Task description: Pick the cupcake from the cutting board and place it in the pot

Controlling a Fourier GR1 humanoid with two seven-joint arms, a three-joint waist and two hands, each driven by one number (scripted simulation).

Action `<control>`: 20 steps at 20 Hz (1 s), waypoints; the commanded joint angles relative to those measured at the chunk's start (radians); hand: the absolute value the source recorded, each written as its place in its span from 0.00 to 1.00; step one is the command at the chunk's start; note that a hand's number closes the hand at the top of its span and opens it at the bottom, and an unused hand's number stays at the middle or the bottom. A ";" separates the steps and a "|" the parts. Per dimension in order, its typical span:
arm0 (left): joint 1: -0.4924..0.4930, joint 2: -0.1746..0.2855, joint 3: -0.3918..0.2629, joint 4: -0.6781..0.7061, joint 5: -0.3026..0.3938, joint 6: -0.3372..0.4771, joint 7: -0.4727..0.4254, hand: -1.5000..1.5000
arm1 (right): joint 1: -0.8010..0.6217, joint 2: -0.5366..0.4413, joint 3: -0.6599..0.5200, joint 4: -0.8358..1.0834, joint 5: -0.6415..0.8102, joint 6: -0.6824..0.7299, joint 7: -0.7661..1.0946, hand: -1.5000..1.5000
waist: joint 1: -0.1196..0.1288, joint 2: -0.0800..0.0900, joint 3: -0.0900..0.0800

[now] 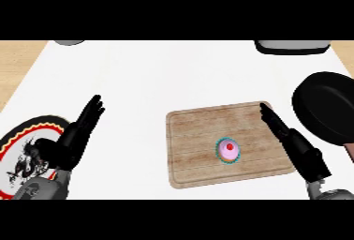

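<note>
Head view: the right hand [294,143] is seen open, fingers straight, over the right edge of the cutting board [200,126]. The cupcake [228,150] is found near its left side, upright on the board. The black pot [328,110] lies just to its right. The left hand [72,138], likewise open, is placed well farther off.

One camera looks steeply down from the robot's head, close over the surface [173,75], cutting board [197,136] near the middle.
</note>
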 commanded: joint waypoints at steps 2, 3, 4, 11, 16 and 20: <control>-0.023 0.000 -0.005 0.040 -0.019 -0.001 0.048 0.50 | -0.016 0.146 0.039 -0.077 0.112 -0.245 0.155 1.00 | -0.021 0.046 -0.025; 0.007 0.010 -0.024 0.003 -0.010 -0.006 0.091 0.50 | -0.004 0.137 -0.012 -0.095 0.122 -0.311 0.210 1.00 | -0.025 0.040 -0.025; 0.004 0.029 -0.015 0.034 -0.013 -0.017 0.089 0.50 | 0.034 0.176 -0.007 -0.088 0.163 -0.393 0.220 1.00 | -0.039 0.041 -0.026; 0.044 0.009 -0.046 0.066 -0.006 -0.017 0.133 0.50 | -0.017 0.139 -0.148 -0.114 0.562 -0.833 0.177 0.00 | -0.092 0.021 -0.032; 0.015 -0.015 -0.068 0.060 -0.013 -0.020 0.163 0.50 | 0.015 0.336 -0.002 -0.186 0.863 -1.043 0.206 0.00 | -0.052 0.037 -0.032; 0.009 -0.006 -0.063 0.042 -0.006 -0.026 0.194 0.50 | 0.097 0.441 0.051 -0.194 1.052 -0.936 0.443 0.00 | -0.041 0.038 -0.033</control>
